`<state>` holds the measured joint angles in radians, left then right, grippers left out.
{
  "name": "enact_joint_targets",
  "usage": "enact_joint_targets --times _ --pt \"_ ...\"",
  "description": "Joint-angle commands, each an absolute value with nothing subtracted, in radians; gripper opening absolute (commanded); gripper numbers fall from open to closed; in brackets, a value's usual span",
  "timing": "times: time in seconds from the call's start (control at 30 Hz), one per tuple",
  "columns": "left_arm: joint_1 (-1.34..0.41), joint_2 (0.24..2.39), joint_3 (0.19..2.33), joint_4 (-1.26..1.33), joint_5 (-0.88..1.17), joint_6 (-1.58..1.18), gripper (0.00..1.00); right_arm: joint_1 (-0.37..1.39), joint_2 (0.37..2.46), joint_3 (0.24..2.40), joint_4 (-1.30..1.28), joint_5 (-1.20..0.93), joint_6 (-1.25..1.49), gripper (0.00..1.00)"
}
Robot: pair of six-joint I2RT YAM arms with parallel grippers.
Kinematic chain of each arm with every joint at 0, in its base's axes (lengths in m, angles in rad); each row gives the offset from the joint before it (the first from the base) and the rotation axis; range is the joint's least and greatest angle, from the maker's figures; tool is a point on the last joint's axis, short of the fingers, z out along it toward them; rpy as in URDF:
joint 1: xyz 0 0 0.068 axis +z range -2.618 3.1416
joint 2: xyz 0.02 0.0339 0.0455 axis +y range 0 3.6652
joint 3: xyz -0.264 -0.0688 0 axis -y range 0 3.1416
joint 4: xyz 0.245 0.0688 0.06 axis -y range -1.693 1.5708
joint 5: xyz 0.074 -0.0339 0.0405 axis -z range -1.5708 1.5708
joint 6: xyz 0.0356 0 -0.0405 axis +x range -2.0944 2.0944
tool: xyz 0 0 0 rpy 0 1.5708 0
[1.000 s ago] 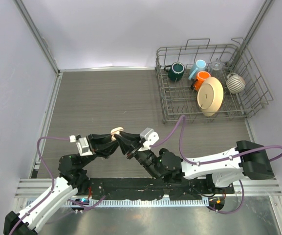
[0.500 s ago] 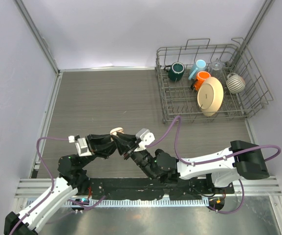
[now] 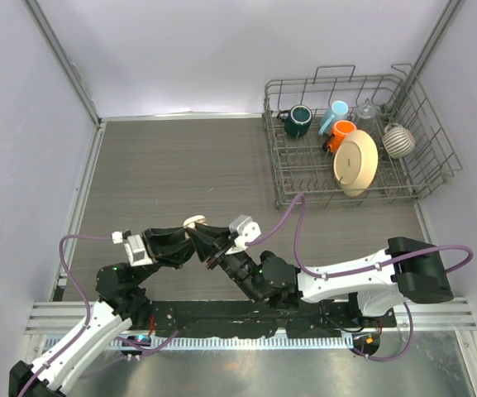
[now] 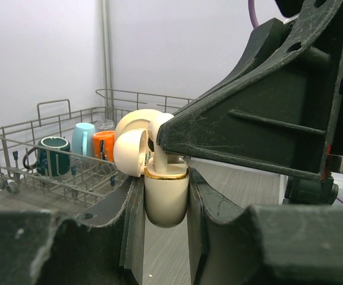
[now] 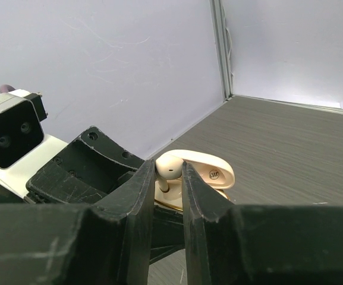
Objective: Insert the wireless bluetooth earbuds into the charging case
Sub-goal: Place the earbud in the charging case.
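A: What's shifted?
B: Both arms have slid a little left, the case (image 3: 193,222) with them (held above the counter (image 3: 180,165)).
A: And the grip?
B: The left jaws clamp the case upright, lid (image 4: 129,151) swung open. The right jaws pinch an earbud (image 5: 169,173), long axis vertical, stem down in the case's mouth.
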<state>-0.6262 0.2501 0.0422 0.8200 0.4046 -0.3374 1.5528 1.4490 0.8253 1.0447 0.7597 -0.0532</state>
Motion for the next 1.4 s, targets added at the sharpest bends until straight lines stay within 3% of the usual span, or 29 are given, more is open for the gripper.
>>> enact_joint_targets --times 0.0,0.3,0.4,0.47,0.7,0.8,1.37 --pt "-0.627 0.232 0.032 0.905 0.361 -0.345 0.00 1.552 1.448 0.838 1.026 0.755 -0.006 0.01" --pt "-0.627 0.225 0.023 0.917 0.327 -0.341 0.00 1.560 1.407 0.848 0.896 0.719 -0.002 0.02" --pt "-0.627 0.238 0.023 0.923 0.347 -0.342 0.00 1.559 1.401 0.868 0.856 0.716 0.014 0.10" --pt "-0.626 0.245 0.025 0.928 0.371 -0.342 0.00 1.559 1.399 0.891 0.818 0.719 0.023 0.21" --pt "-0.627 0.258 0.028 0.931 0.397 -0.347 0.00 1.559 1.373 0.934 0.762 0.715 0.040 0.47" --pt "-0.627 0.255 0.025 0.931 0.397 -0.347 0.00 1.559 1.355 0.945 0.759 0.698 0.046 0.51" --pt "-0.627 0.253 0.017 0.930 0.397 -0.348 0.00 1.549 1.256 1.002 0.744 0.621 0.051 0.60"
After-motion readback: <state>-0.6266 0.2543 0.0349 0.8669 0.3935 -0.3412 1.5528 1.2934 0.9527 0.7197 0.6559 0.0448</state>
